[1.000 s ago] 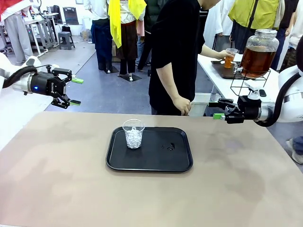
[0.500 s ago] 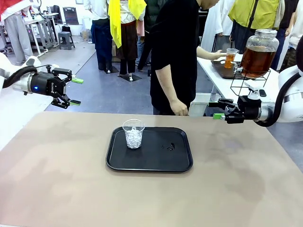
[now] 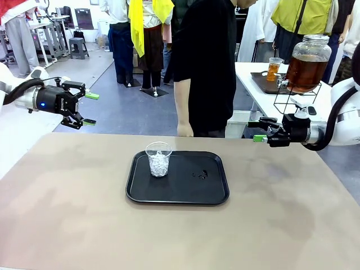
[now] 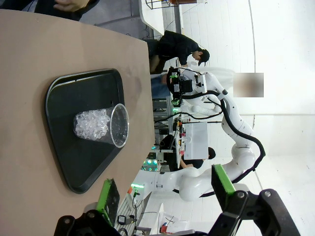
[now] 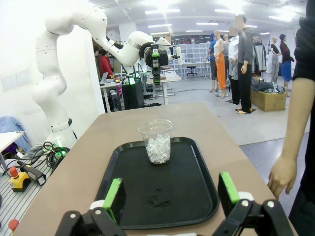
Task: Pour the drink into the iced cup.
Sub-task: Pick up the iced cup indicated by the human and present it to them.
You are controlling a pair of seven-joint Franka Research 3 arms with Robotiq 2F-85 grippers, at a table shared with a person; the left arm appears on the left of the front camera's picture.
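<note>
Amber drink (image 3: 274,72) sits well away from the iced cup (image 3: 158,159), left gripper (image 3: 90,108) and right gripper (image 3: 256,129) both gaping wide and empty, so I'd guess fetching it comes next.

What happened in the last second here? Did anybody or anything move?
The person let go of the clear plastic cup of amber drink on the white side table and turned toward the brown table. The clear cup of ice, black tray, left gripper and right gripper, both open, stayed put.

A black tray (image 3: 185,192) lies in the middle of the tan table (image 3: 67,214), a few droplets (image 3: 199,175) on it
</note>
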